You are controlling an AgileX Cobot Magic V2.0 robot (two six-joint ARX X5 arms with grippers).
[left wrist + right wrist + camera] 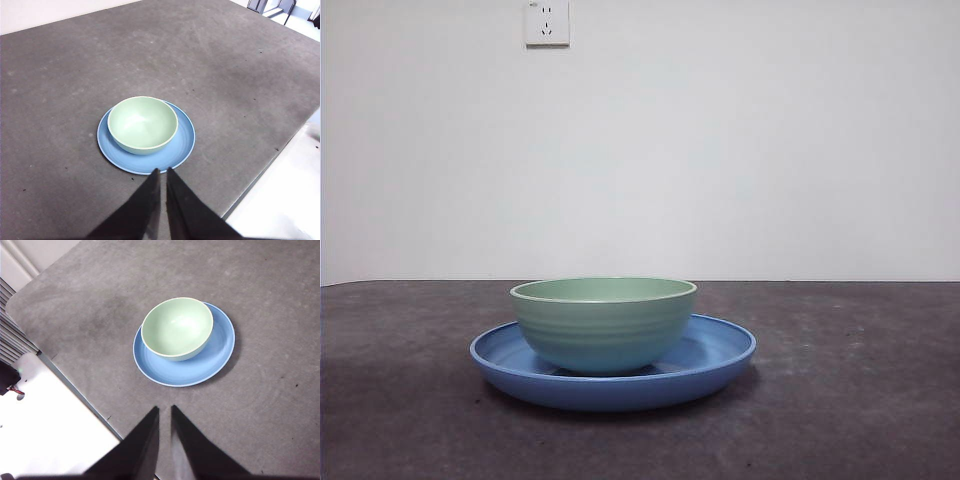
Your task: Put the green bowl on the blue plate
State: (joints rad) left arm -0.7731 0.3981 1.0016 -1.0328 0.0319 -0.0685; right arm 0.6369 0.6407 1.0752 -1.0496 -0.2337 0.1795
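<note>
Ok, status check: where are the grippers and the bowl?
Left gripper and right gripper both shut, empty, held clear above the table. Green bowl upright on blue plate, off-center. Nothing in the way.

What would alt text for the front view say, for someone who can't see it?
A pale green bowl sits upright on a wide blue plate, off-centre toward the plate's left, on a dark grey table. Behind is a plain white wall with a socket; no robot arm shows.

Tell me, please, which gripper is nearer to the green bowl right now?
Left, by a small margin. The left gripper hangs raised, its tips over the edge of the blue plate holding the green bowl. The right gripper hangs clear of that plate.
</note>
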